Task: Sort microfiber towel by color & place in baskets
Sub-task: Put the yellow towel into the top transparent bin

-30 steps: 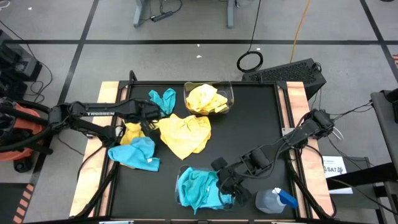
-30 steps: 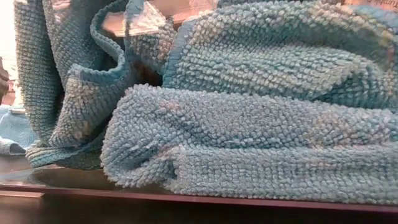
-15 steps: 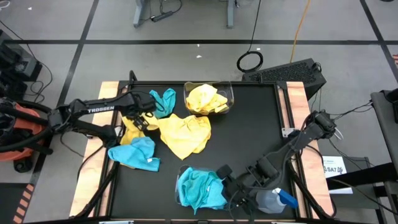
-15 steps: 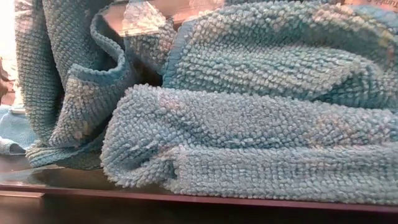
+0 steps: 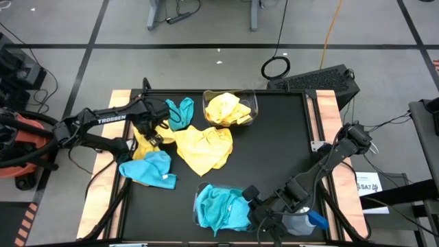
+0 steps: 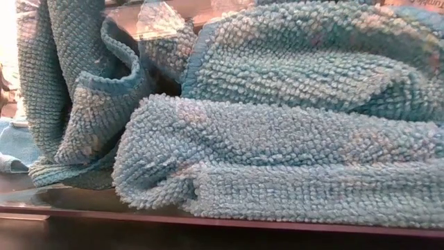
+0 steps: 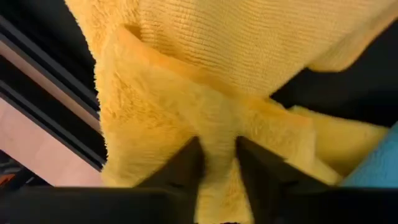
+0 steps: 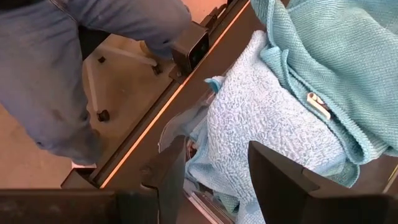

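- Towels spread over the black table [image 5: 274, 147]: a yellow towel [image 5: 203, 147] lying loose at the middle, a second yellow one [image 5: 145, 145] at the left edge, a blue towel [image 5: 180, 111] at the back left, another blue one [image 5: 149, 168] at the front left.
- Back basket [image 5: 251, 110] filled with yellow cloth [image 5: 226, 108]; front basket [image 6: 156, 14] heaped with blue cloth [image 5: 221, 208], spilling over its rim and filling the low view.
- Left gripper [image 7: 217, 163] down on the left yellow towel, fingers [image 7: 183, 167] pinching a fold of it.
- Right gripper [image 8: 214, 171] low at the front edge, just beside the blue heap, fingers [image 8: 169, 169] spread and holding nothing.
- Spray bottle [image 5: 302, 221] at the front right corner, close to the right arm.
- Person's legs [image 8: 74, 62] standing beyond the table edge, seen from the right wrist.
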